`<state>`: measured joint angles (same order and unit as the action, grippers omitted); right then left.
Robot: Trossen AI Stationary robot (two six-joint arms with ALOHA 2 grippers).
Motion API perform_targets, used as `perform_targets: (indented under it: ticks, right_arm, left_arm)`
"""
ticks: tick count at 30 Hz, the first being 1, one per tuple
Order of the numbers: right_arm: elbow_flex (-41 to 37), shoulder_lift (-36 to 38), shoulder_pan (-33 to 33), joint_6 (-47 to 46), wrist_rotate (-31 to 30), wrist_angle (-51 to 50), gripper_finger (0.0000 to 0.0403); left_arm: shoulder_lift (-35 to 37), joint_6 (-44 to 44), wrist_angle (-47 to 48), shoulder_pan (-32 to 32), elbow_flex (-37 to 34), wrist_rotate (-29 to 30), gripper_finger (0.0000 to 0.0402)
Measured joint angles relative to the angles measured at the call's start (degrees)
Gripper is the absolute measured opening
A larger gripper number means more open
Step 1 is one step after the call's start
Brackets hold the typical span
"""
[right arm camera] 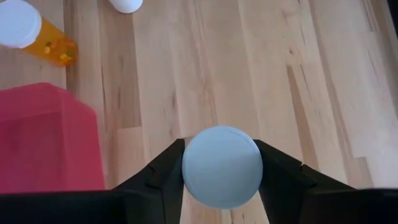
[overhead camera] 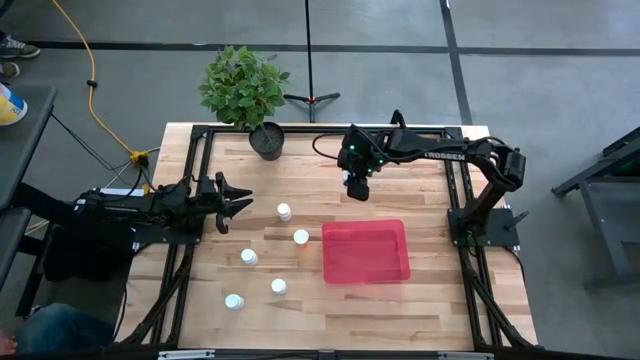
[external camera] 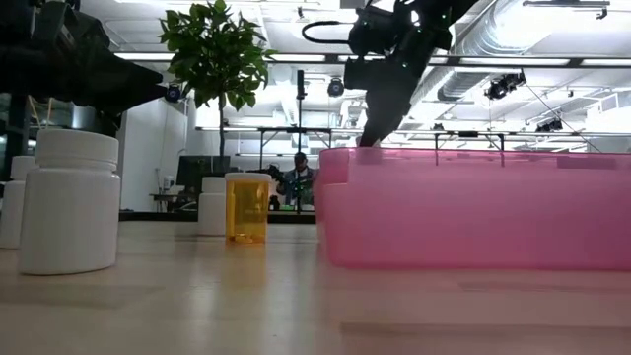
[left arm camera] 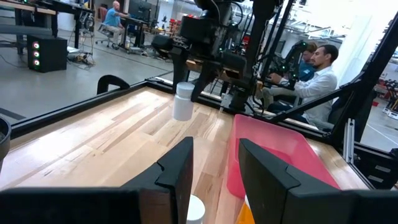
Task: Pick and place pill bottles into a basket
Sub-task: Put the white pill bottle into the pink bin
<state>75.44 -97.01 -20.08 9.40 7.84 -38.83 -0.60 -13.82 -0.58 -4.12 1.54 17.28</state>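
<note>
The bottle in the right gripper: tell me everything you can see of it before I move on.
The held bottle is small, white and cylindrical with a white cap, plastic by the look. It hangs upright in the air, clamped on both sides by the right gripper, clear of the wooden table and just beyond the far rim of the red tray. Only the fingers touch it.
</note>
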Motion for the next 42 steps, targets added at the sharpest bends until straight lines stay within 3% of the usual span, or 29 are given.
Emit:
perform_targets:
  ticks: [13,25,42]
  right_arm:
    - [0.0,0.0,0.0,1.1,-0.5,0.0,0.0153]
    - [0.0,0.0,0.6,1.4,3.6,-0.8,0.0150]
    - [0.0,5.5,8.1,-0.4,5.6,1.0,0.0152]
  left_arm:
    - [0.0,-0.1,0.0,0.0,0.0,0.0,0.0163]
    - [0.0,-0.2,0.0,0.0,0.0,0.0,0.0163]
    - [0.0,-0.2,0.0,0.0,0.0,0.0,0.0163]
